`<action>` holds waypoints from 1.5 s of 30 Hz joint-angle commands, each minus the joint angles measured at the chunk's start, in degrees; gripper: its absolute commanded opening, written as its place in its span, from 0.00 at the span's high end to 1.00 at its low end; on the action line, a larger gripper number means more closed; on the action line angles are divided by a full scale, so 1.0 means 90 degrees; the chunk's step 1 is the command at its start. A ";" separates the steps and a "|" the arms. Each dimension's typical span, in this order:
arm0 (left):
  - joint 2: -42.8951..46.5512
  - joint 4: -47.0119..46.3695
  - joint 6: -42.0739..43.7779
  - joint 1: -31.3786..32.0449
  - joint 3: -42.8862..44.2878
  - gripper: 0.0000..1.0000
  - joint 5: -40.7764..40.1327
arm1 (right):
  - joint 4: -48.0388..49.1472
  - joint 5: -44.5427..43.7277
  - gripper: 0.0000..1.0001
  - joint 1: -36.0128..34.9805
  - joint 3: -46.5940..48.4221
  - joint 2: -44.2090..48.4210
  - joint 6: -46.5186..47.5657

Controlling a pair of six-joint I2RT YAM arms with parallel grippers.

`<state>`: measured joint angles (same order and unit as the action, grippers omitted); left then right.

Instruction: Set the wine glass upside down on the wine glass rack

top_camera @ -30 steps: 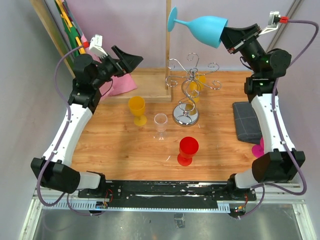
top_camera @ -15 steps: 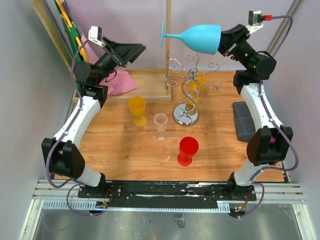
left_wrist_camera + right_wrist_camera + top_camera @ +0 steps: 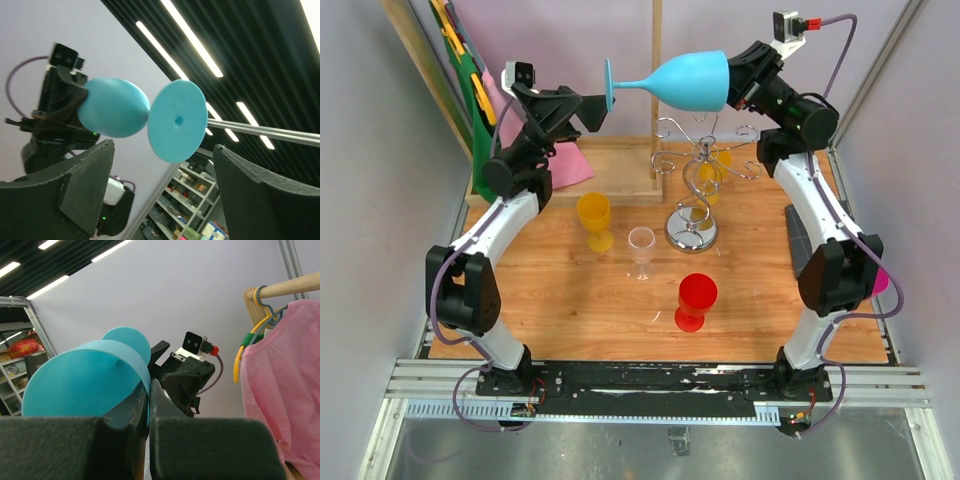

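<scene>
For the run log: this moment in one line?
right gripper: shut on blue glass | left gripper: open around its foot | glass: sideways, midair

No lettering, label, brand name or number can be read on anything in view.

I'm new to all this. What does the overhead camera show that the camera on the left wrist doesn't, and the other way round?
Only the overhead view shows the wooden table, the chrome wine glass rack, and a yellow glass, clear glass and red glass standing on the table. Only the left wrist view shows ceiling light strips and distant shelves. Both show the blue wine glass held sideways in the air by the right gripper, its foot facing the open left gripper.
</scene>
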<state>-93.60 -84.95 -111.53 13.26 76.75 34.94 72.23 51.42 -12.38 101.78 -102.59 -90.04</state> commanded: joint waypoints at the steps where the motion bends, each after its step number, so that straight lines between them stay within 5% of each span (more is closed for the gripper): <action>1: -0.0038 -0.1009 -0.0746 0.0129 -0.0003 0.18 -0.0257 | 0.0289 0.0026 0.99 -0.0317 0.0496 -0.0285 -0.0111; 9: -0.0144 -0.1453 -0.1365 0.0255 0.0072 0.27 -0.0510 | 0.0078 0.0107 0.99 -0.0548 0.1210 -0.0848 -0.0183; 15: -0.0204 -0.1622 -0.1456 0.0255 0.0168 0.44 -0.0609 | -0.0002 0.0102 0.99 -0.0587 0.1230 -0.0896 -0.0114; 25: -0.0156 -0.1820 -0.1525 0.0253 0.0024 0.45 -0.0743 | 0.0132 -0.0101 0.99 -0.0464 0.1274 -0.0968 -0.0226; 35: -0.0081 -0.1828 -0.1513 0.0254 0.0078 0.66 -0.0867 | 0.0386 -0.0276 0.99 -0.0415 0.1331 -0.1121 -0.0494; 41: -0.0049 -0.1831 -0.1543 0.0254 0.0122 0.67 -0.0903 | 0.0421 -0.0264 0.99 -0.0412 0.1327 -0.1168 -0.0531; 45: -0.0020 -0.1821 -0.1531 0.0251 0.0162 0.83 -0.0891 | 0.0439 -0.0282 0.99 -0.0420 0.1263 -0.1183 -0.0529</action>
<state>-95.13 -87.22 -118.83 15.25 76.79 27.53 72.40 50.24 -16.67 111.98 -112.73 -93.73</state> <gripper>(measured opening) 0.235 0.023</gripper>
